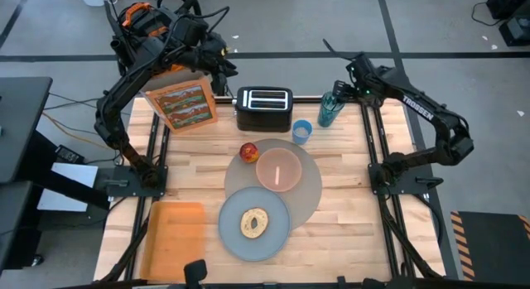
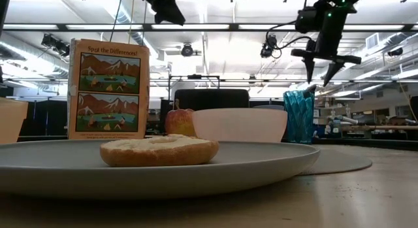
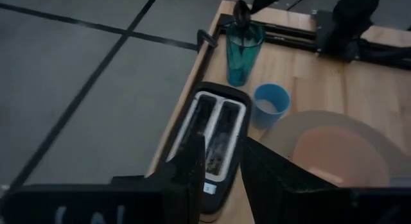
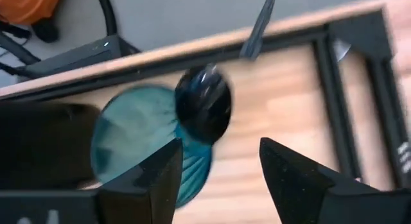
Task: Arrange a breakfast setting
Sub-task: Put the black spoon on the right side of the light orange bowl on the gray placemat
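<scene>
A: How far along am I? Taking the black 2-slot toaster (image 1: pixel 264 108) as my landmark: the large round taupe mat (image 1: pixel 310 194) lies in front of it, carrying the translucent pink bowl (image 1: pixel 278 170), with the red apple (image 1: pixel 248 151) at the mat's edge. The smaller grey plate (image 1: pixel 232 231) overlaps the mat's near side, with the bagel (image 1: pixel 253 223) on it. The small blue cup (image 1: pixel 302 131) stands just beside the toaster.

B: And the dark spoon (image 4: pixel 204 103)?

A: Not yet placed, I judge. It stands in the tall teal ribbed glass (image 1: pixel 330 111), beyond the cup from the toaster. My right gripper (image 4: pixel 218 166) hovers over it, fingers spread, holding nothing.

B: The left?

A: The left gripper (image 3: pixel 221 163) waits above the toaster, fingers apart and empty.

B: Any view differences?

A: Both wrist views show the spoon's bowl clearly; the high view barely resolves it.
</scene>
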Action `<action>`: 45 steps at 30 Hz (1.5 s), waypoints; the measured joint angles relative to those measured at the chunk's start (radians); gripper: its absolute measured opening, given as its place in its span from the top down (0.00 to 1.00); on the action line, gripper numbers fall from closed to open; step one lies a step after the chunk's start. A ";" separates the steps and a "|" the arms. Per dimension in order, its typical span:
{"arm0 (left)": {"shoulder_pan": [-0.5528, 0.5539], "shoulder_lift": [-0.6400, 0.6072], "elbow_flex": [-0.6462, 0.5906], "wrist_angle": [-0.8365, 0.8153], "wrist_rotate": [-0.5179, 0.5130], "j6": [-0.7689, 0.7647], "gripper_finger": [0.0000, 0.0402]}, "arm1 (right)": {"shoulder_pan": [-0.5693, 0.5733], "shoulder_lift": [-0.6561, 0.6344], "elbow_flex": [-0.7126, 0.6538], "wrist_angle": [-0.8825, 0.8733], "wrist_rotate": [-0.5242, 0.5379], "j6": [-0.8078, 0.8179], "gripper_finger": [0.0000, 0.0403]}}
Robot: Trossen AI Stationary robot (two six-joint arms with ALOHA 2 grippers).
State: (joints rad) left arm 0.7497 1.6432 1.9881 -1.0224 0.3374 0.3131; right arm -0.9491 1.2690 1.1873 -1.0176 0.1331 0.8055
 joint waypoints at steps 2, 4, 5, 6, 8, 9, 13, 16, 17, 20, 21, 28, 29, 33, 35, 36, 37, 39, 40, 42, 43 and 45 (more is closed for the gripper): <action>-0.025 -0.001 0.000 -0.006 0.000 -0.034 0.74 | -0.017 0.005 0.000 0.028 0.013 -0.047 0.46; -0.057 -0.010 0.000 -0.012 0.000 -0.065 0.74 | -0.035 0.018 -0.005 0.097 0.006 -0.087 0.46; -0.077 -0.014 0.000 -0.009 0.000 -0.075 0.74 | -0.043 0.023 -0.011 0.132 0.001 -0.096 0.46; -0.099 -0.017 0.002 -0.002 0.000 -0.091 0.74 | -0.049 0.028 -0.018 0.152 0.001 -0.093 0.46; -0.143 -0.018 0.002 0.007 0.000 -0.127 0.74 | -0.056 0.036 -0.032 0.166 0.005 -0.063 0.46; -0.162 -0.018 0.001 0.007 0.000 -0.147 0.74 | -0.058 0.037 -0.045 0.176 0.006 -0.057 0.46; -0.247 -0.022 0.001 0.009 -0.016 -0.192 0.74 | -0.060 0.037 -0.115 0.247 -0.012 -0.063 0.46; -0.296 -0.022 0.001 0.009 -0.035 -0.233 0.74 | -0.053 0.030 -0.152 0.310 -0.038 -0.072 0.47; -0.309 -0.022 0.001 0.009 -0.042 -0.251 0.74 | -0.048 0.026 -0.157 0.316 -0.038 -0.075 0.48; -0.339 -0.022 0.001 0.009 -0.066 -0.281 0.74 | -0.032 0.009 -0.159 0.330 -0.027 -0.100 0.51; -0.346 -0.022 0.001 0.009 -0.070 -0.284 0.74 | -0.026 0.001 -0.159 0.328 -0.024 -0.103 0.53; -0.363 -0.022 0.001 0.009 -0.072 -0.310 0.74 | 0.000 -0.037 -0.159 0.287 -0.010 -0.124 0.62; -0.363 -0.022 0.001 0.009 -0.072 -0.312 0.74 | 0.005 -0.040 -0.159 0.284 0.003 -0.130 0.63; -0.362 -0.022 0.001 0.018 -0.072 -0.324 0.74 | 0.011 -0.039 -0.158 0.286 0.052 -0.136 0.69; -0.362 -0.022 0.001 0.020 -0.072 -0.325 0.74 | 0.011 -0.030 -0.157 0.300 0.056 -0.136 0.72; -0.362 -0.022 0.001 0.021 -0.072 -0.328 0.74 | 0.011 -0.026 -0.156 0.305 0.056 -0.137 0.73; -0.362 -0.022 0.001 0.022 -0.072 -0.328 0.74 | 0.013 -0.022 -0.155 0.311 0.056 -0.142 0.75; -0.362 -0.022 0.001 0.022 -0.072 -0.328 0.74 | 0.019 -0.016 -0.155 0.325 0.056 -0.144 0.78; -0.362 -0.022 0.001 0.022 -0.072 -0.328 0.74 | 0.021 -0.015 -0.154 0.331 0.056 -0.145 0.79; -0.362 -0.022 0.001 0.022 -0.072 -0.329 0.74 | 0.029 -0.014 -0.155 0.340 0.057 -0.145 0.81; -0.362 -0.022 0.001 0.022 -0.072 -0.329 0.74 | 0.032 -0.014 -0.155 0.344 0.057 -0.146 0.82; -0.362 -0.022 0.001 0.022 -0.072 -0.329 0.74 | 0.037 -0.013 -0.157 0.336 0.057 -0.149 0.85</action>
State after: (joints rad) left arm 0.3874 1.6211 1.9888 -1.0004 0.2650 -0.0154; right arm -0.9118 1.2555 1.0307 -0.6813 0.1900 0.6567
